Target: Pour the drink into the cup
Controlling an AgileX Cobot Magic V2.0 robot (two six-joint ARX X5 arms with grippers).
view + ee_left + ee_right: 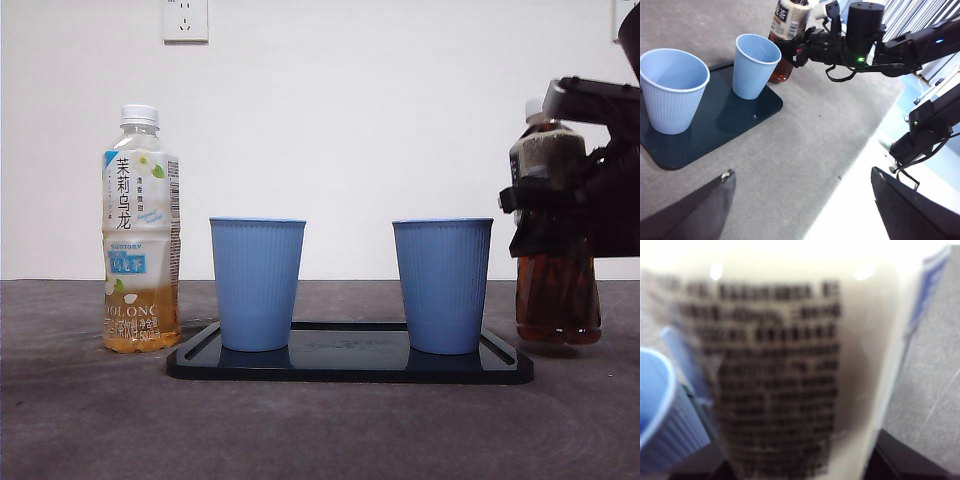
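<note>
Brown-tea bottle [556, 270], upright just beside the tray [350, 362], is clamped in the right gripper [560, 200]; set it straight down and let go, keeping clear of the nearest blue cup [442, 285], while the left gripper [800, 210] waits, jaws apart.

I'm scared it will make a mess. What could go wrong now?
The right tool grips the dark tea bottle right beside the nearer blue cup; swinging it over could knock that cup on the tray. The white cap looks still on, so tipping now would likely pour nothing. Tea missing the cup would puddle on the tray.
</note>
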